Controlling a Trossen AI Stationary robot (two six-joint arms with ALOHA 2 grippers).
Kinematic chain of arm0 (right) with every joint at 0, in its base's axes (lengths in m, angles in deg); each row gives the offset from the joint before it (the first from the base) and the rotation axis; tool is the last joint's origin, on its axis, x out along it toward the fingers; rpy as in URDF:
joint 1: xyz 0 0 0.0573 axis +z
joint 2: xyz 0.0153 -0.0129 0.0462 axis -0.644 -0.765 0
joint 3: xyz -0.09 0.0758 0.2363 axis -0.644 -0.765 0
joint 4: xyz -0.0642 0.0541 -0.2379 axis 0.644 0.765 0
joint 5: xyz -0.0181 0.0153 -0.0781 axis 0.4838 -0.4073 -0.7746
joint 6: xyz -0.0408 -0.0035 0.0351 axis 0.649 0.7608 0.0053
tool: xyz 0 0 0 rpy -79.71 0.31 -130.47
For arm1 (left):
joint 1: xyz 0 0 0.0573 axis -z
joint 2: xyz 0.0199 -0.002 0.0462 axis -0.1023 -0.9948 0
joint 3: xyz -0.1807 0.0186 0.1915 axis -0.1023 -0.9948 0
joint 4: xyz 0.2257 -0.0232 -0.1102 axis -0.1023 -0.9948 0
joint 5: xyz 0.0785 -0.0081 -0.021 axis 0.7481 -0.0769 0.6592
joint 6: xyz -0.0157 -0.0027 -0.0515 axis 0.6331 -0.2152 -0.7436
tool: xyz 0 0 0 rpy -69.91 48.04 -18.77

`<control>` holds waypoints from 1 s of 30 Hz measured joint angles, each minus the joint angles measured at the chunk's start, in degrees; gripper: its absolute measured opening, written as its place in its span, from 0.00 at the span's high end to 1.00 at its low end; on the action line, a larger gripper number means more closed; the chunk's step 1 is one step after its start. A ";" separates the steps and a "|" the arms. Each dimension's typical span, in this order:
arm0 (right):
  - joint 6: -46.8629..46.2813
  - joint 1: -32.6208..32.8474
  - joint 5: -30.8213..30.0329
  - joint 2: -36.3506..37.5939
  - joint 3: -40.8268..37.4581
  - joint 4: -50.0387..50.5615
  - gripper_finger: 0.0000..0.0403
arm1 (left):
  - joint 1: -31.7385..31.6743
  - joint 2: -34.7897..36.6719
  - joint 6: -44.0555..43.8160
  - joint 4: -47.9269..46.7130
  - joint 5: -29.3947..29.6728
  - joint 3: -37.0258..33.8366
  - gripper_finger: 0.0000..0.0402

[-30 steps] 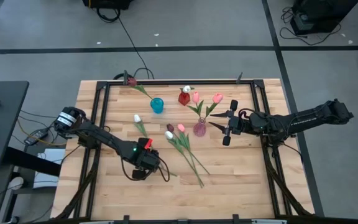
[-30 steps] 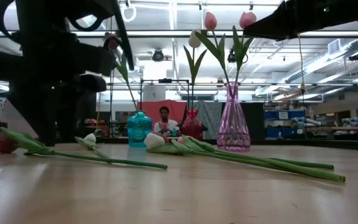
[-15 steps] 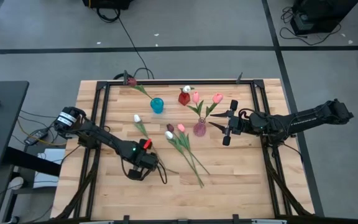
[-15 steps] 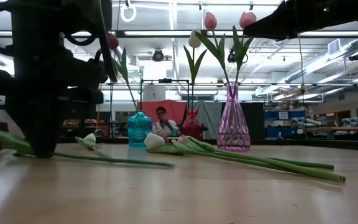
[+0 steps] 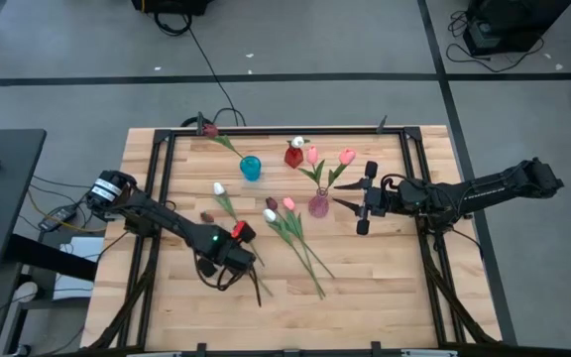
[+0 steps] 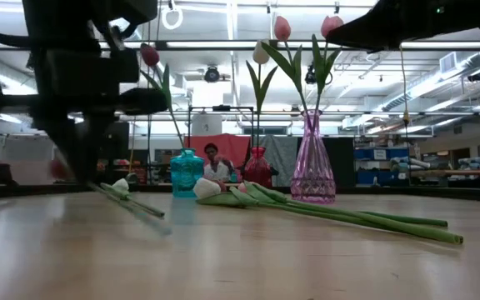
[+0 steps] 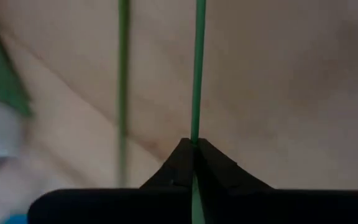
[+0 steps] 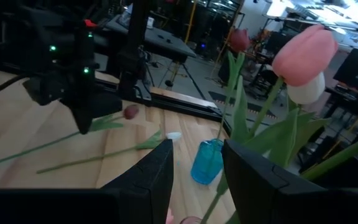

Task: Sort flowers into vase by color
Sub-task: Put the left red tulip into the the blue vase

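Observation:
My left gripper [image 5: 228, 255] is shut on the thin green stem of a maroon tulip, whose head [image 5: 206, 215] points toward the table's far left. A white tulip [image 5: 219, 187] lies just beyond it. Another white tulip [image 5: 270, 214] and a pink one [image 5: 288, 204] lie side by side near the table's middle. My right gripper [image 5: 363, 204] hangs open to the right of the pink vase [image 5: 318, 205], which holds two pink tulips [image 5: 347, 157]. The blue vase [image 5: 251, 167] holds a maroon tulip, and the red vase [image 5: 293, 156] holds a white one. My left gripper pinches the maroon tulip's stem [image 7: 197, 127] between its two fingertips, nearer the head than the cut end. The fingers come from above, pointing down, and lie across the stem. The flower sits tilted, head end [image 8: 131, 112] raised, cut end [image 6: 158, 215] low by the table.
Black rails [image 5: 266, 132] frame the wooden table top [image 5: 385, 288]. The stems of the lying tulips [image 5: 310, 268] reach toward the near edge, right of my left gripper. A person [image 6: 216, 162] sits in the room behind the vases.
My left gripper has shut on the maroon tulip's stem, then gone up and a little toward the far edge. The tulip has turned about and tipped: its head has risen off the table and swung toward the far left, while its cut end stays low.

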 joint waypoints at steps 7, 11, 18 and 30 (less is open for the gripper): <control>0.00 0.00 0.00 0.00 0.00 -0.48 0.63 | -0.11 -0.01 18.65 0.17 13.99 -0.02 0.97; 0.00 0.00 0.00 0.00 0.00 -0.93 0.63 | -0.91 -0.02 25.02 0.48 17.62 -0.02 0.97; 0.00 0.00 -0.01 0.00 -0.01 -1.86 0.63 | -2.57 -0.01 28.88 1.58 18.39 -0.02 0.96; -1.03 0.00 0.00 0.00 0.00 -2.03 0.63 | -2.89 0.00 17.75 3.03 18.92 0.32 0.62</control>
